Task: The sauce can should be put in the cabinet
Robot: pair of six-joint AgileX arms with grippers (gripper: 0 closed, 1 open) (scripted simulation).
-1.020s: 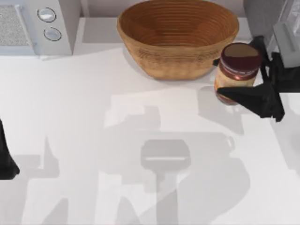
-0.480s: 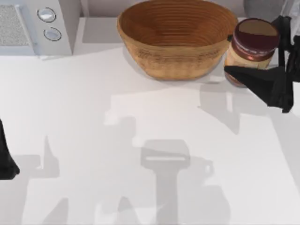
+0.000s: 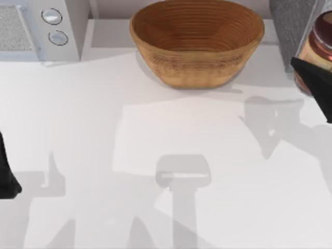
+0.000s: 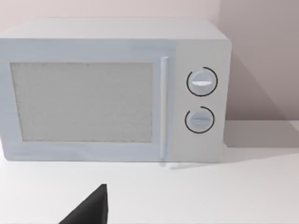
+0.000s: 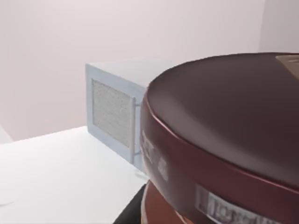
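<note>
The sauce can (image 3: 320, 39), with a dark maroon lid and an orange label, hangs at the top view's far right edge, cut off by the frame. My right gripper (image 3: 321, 62) is shut on it, one black finger (image 3: 313, 78) crossing its front. The can sits in front of the grey speckled cabinet (image 3: 294, 23) at the back right. In the right wrist view the can's maroon lid (image 5: 224, 140) looms very close. My left gripper (image 3: 7, 176) is parked at the table's left edge, and a dark tip of it (image 4: 89, 210) shows in the left wrist view.
A large woven basket (image 3: 197, 44) stands at the back centre, left of the cabinet. A white microwave (image 3: 41, 26) with two round knobs sits at the back left, seen close in the left wrist view (image 4: 112, 93) and far off in the right wrist view (image 5: 114, 116).
My right gripper has carried the sauce can up and to the right, from beside the basket's right end to the front of the cabinet at the frame's edge. The left arm has not moved.
</note>
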